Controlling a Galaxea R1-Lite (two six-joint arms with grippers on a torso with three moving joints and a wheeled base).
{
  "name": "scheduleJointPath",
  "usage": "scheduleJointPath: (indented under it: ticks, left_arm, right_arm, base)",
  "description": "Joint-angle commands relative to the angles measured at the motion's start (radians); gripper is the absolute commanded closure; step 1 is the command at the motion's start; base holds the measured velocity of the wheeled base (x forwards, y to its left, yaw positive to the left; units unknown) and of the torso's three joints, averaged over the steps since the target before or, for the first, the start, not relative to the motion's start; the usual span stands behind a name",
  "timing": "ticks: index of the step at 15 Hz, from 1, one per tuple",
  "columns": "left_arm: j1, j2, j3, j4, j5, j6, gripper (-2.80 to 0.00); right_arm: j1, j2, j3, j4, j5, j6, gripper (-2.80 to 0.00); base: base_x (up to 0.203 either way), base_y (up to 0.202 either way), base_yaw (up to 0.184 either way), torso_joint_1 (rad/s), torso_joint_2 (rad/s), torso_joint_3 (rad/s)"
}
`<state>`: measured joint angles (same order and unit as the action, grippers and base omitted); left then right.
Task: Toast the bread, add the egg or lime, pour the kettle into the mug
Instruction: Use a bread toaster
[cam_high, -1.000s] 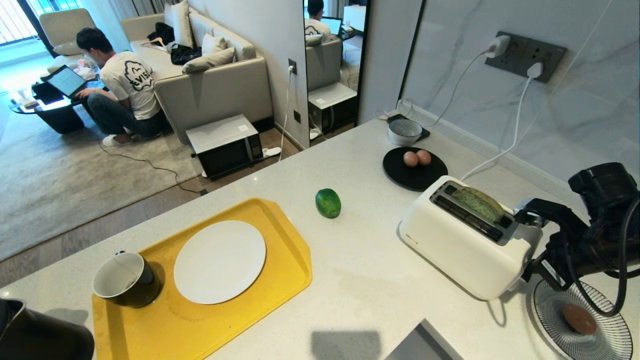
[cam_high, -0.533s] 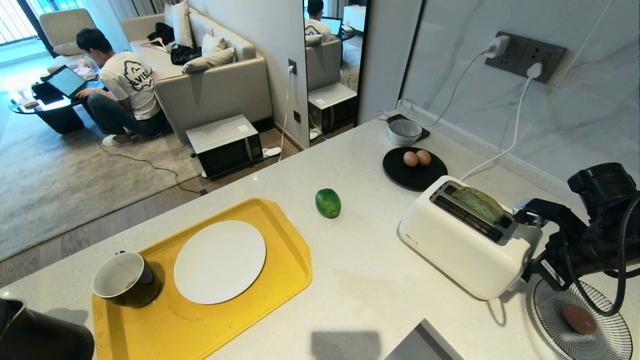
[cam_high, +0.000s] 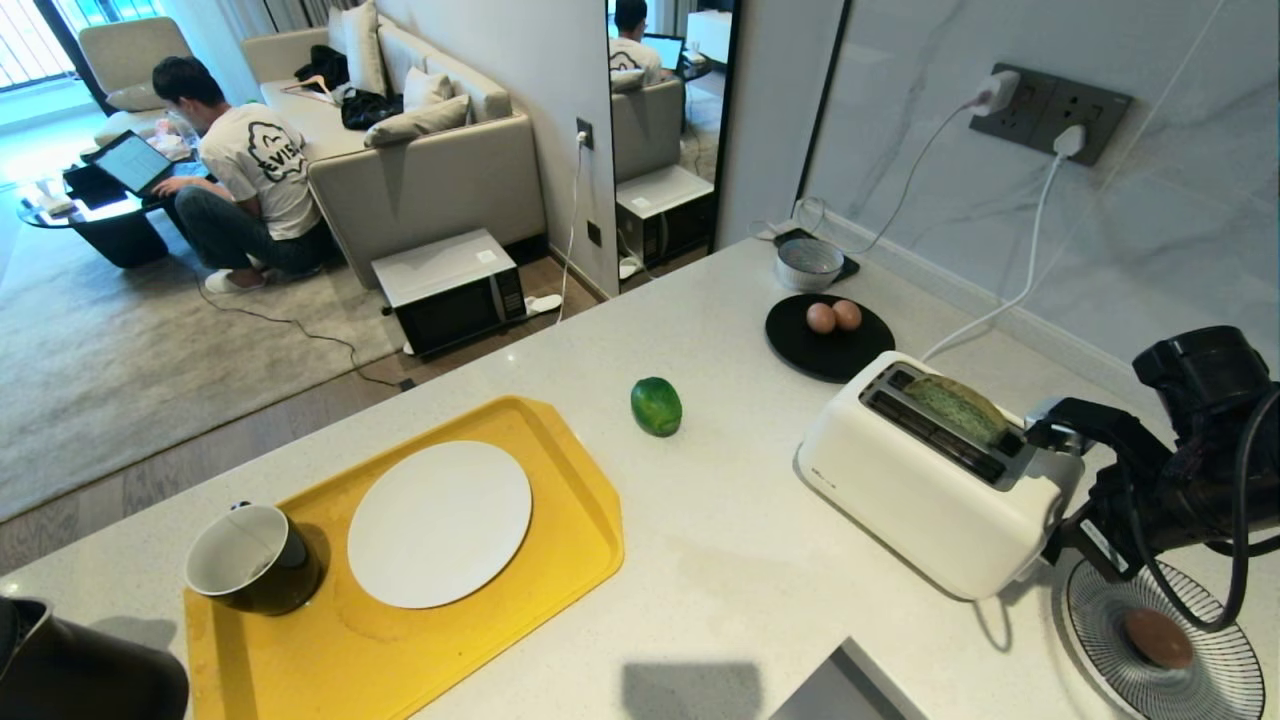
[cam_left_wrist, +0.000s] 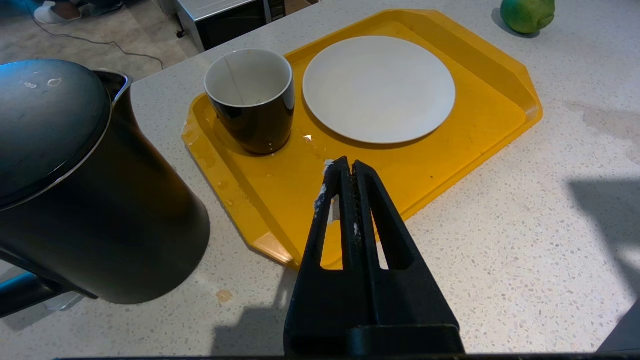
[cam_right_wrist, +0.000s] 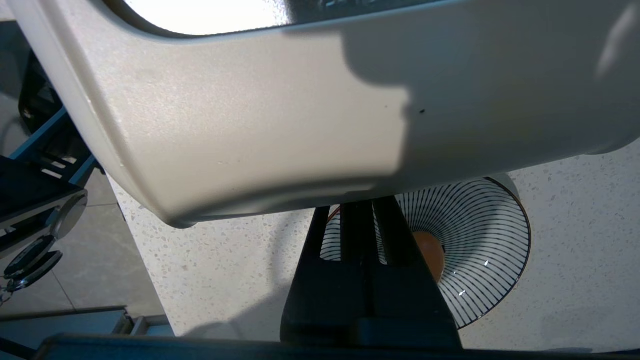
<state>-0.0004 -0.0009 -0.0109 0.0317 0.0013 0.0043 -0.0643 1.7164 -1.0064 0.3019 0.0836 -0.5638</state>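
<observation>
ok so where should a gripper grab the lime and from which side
Across the lime's narrower middle, coming straight down from above. It lies on its side alone on the bare counter, long axis running roughly away from the robot, so fingers can likely close on its two curved flanks with nothing nearby in the way.

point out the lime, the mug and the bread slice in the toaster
lime (cam_high: 656, 406), head view, middle of its glossy green skin
mug (cam_high: 252, 562), head view, its white inside wall
bread slice (cam_high: 958, 405), head view, its green top above the toaster slot
</observation>
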Motion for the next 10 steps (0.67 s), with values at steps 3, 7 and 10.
scheduleJointPath:
  ticks: [3,7,10]
  left_arm:
    - [-0.001,0.001,0.000,0.001,0.000,0.000,0.00]
    - [0.000,0.001,0.000,0.001,0.000,0.000,0.00]
    - [0.000,0.001,0.000,0.001,0.000,0.000,0.00]
  right_arm:
    - [0.000,0.002,0.000,0.002,0.001,-0.004,0.00]
    - [0.000,-0.003,0.000,0.002,-0.002,-0.004,0.00]
    - [0.000,-0.004,-0.001,0.002,-0.002,-0.004,0.00]
  base:
    - [0.000,0.000,0.000,0.000,0.00,0.000]
    - [0.000,0.000,0.000,0.000,0.00,0.000]
    - [0.000,0.000,0.000,0.000,0.00,0.000]
